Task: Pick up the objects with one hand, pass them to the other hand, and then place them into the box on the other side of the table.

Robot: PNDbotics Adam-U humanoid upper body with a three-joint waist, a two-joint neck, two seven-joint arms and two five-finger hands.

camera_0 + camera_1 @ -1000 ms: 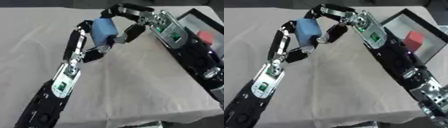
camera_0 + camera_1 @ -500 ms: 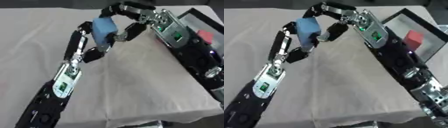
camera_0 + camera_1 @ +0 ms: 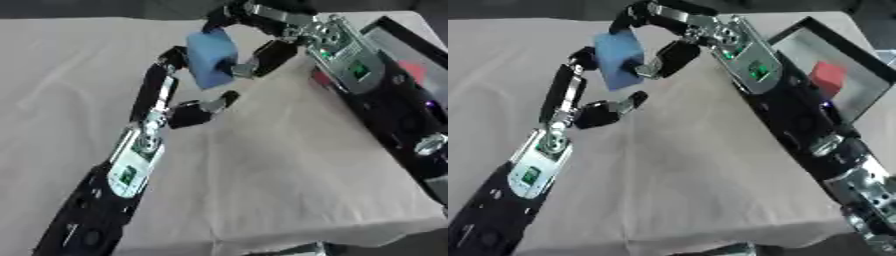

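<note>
Pinching blue block [image 3: 619, 61], right hand [image 3: 661, 37] (red cube [image 3: 828, 79] boxed)

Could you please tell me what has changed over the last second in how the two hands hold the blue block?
The blue block has hardly moved. The left robot hand has opened: its thumb, earlier under the block, now hangs clear below it. The right robot hand stays curled round the block from above, thumb pressing its side, so it now appears to carry it. The red block in the box and the cloth-covered table are unchanged.
</note>
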